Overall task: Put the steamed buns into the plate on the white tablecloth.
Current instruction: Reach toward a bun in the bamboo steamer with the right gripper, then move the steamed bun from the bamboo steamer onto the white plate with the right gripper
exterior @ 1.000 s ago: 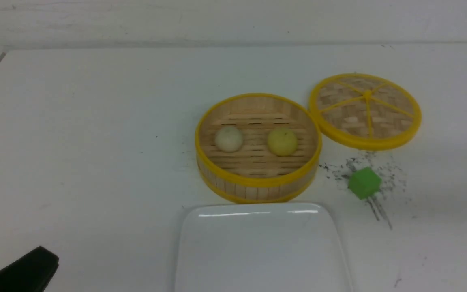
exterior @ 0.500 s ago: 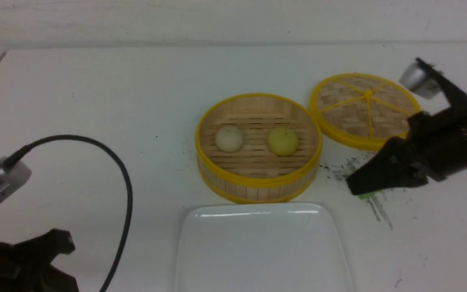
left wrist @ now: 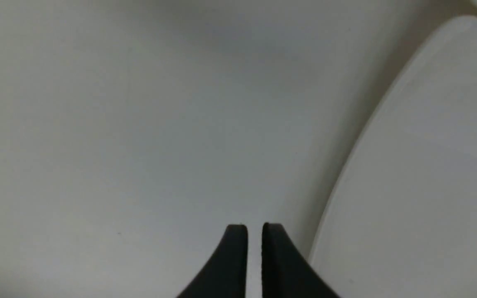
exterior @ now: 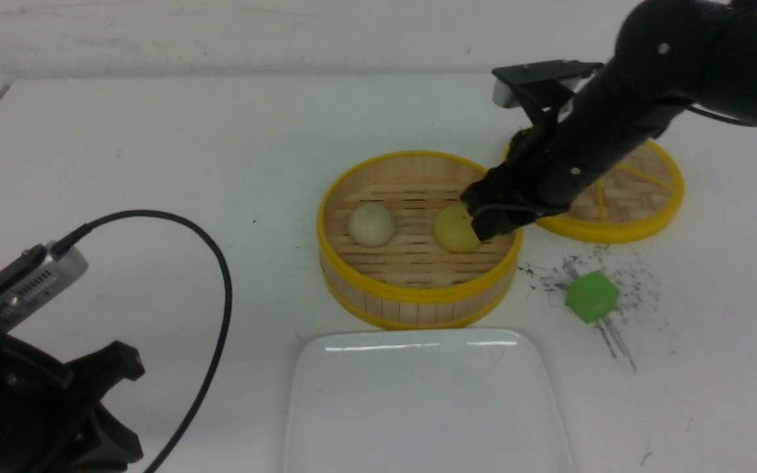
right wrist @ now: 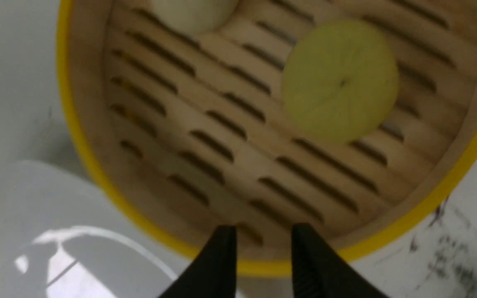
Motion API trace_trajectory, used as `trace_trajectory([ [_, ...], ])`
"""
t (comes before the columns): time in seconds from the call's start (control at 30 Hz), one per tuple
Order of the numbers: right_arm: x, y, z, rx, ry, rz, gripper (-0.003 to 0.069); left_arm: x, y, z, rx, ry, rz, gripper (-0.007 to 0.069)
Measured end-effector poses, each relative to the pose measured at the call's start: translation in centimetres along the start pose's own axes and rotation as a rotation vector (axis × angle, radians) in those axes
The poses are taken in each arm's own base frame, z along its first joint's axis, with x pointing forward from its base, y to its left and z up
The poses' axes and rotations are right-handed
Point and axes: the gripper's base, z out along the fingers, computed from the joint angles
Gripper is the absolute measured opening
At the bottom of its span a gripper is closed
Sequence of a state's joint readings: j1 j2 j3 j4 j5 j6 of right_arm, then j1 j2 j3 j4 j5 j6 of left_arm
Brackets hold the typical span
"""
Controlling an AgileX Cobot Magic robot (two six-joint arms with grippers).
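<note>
Two steamed buns lie in the round bamboo steamer (exterior: 418, 289): a cream bun (exterior: 370, 225) on the left and a pale yellow bun (exterior: 454, 231) on the right. My right gripper (exterior: 491, 222) hovers over the steamer's right side, just beside the yellow bun, slightly open and empty. The right wrist view shows the yellow bun (right wrist: 340, 80), the edge of the cream bun (right wrist: 193, 14) and my gripper (right wrist: 264, 230) above the steamer rim (right wrist: 81, 136). The white plate (exterior: 424, 401) lies in front of the steamer, empty. My left gripper (left wrist: 255, 227) is shut and empty over the tablecloth, beside the plate (left wrist: 429, 165).
The woven steamer lid (exterior: 635, 203) lies at the back right, partly behind my right arm. A green cube (exterior: 591, 297) sits on dark scribbles to the right of the steamer. My left arm (exterior: 37, 407) and its cable fill the near left corner.
My right arm has swung left from above the green cube to over the steamer beside the yellow bun. My left arm has come further into view at the near left.
</note>
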State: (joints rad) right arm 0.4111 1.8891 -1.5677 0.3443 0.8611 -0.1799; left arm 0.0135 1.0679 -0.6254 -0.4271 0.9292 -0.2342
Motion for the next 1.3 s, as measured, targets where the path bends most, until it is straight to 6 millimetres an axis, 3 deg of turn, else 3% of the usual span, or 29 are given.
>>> trace_trajectory([
  [0.17, -1.9, -1.1, 3.7, 0.048, -0.056, -0.017, 0.0444, -0.2, 0.0, 0.0, 0.004, -0.017, 0.0, 0.0171],
  [0.33, -1.7, -2.2, 6.5, 0.08, -0.049, -0.025, 0.0512, -0.2, -0.1, 0.0, 0.006, -0.027, 0.001, 0.0234],
  [0.53, -1.3, -2.6, 8.0, 0.085, -0.022, -0.021, 0.045, -0.3, 0.0, 0.0, 0.004, -0.028, 0.003, 0.0255],
  [0.57, -1.4, -2.6, 7.9, 0.086, -0.027, -0.025, 0.035, -0.3, 0.0, 0.0, 0.004, -0.028, 0.003, 0.0254],
  [0.63, -1.6, -2.5, 7.7, 0.086, -0.031, -0.028, 0.0299, -0.3, 0.0, 0.0, 0.004, -0.028, 0.003, 0.0254],
  [0.67, -1.8, -2.2, 6.8, 0.083, -0.026, -0.043, 0.0168, -0.3, -0.1, 0.0, 0.004, -0.028, 0.003, 0.0254],
  [0.77, -2.3, -1.4, 4.0, 0.071, -0.012, -0.065, 0.0029, -0.3, 0.0, 0.0, 0.004, -0.029, 0.004, 0.0254],
  [0.83, -2.4, -0.2, -0.1, 0.055, 0.005, -0.086, 0.0018, -0.3, 0.0, 0.0, 0.004, -0.029, 0.004, 0.0254],
  [0.87, -2.4, -0.1, -0.1, 0.055, 0.004, -0.086, 0.0018, -0.3, 0.0, 0.0, 0.004, -0.029, 0.004, 0.0254],
  [0.97, -1.0, 1.8, -7.0, 0.028, 0.063, -0.116, 0.0018, -0.3, 0.0, 0.0, -0.001, -0.029, 0.007, 0.0254],
  [1.03, 0.2, 2.7, -9.9, 0.013, 0.066, -0.11, 0.0022, -0.3, 0.1, 0.0, -0.008, -0.031, 0.013, 0.0254],
  [1.1, 1.6, 3.4, -11.3, -0.013, 0.075, -0.079, 0.0028, -0.3, 0.1, 0.0, -0.013, -0.032, 0.017, 0.0254],
  [1.17, 2.5, 3.8, -11.4, -0.028, 0.092, -0.065, 0.0032, -0.3, 0.1, 0.0, -0.015, -0.032, 0.018, 0.0254],
  [1.2, 4.2, 4.3, -10.6, -0.053, 0.134, -0.037, 0.0038, -0.3, 0.1, 0.0, -0.016, -0.032, 0.019, 0.0254],
  [1.3, 6.5, 5.0, -7.6, -0.085, 0.17, 0.011, 0.0048, -0.3, 0.1, 0.0, -0.016, -0.035, 0.019, 0.0254],
])
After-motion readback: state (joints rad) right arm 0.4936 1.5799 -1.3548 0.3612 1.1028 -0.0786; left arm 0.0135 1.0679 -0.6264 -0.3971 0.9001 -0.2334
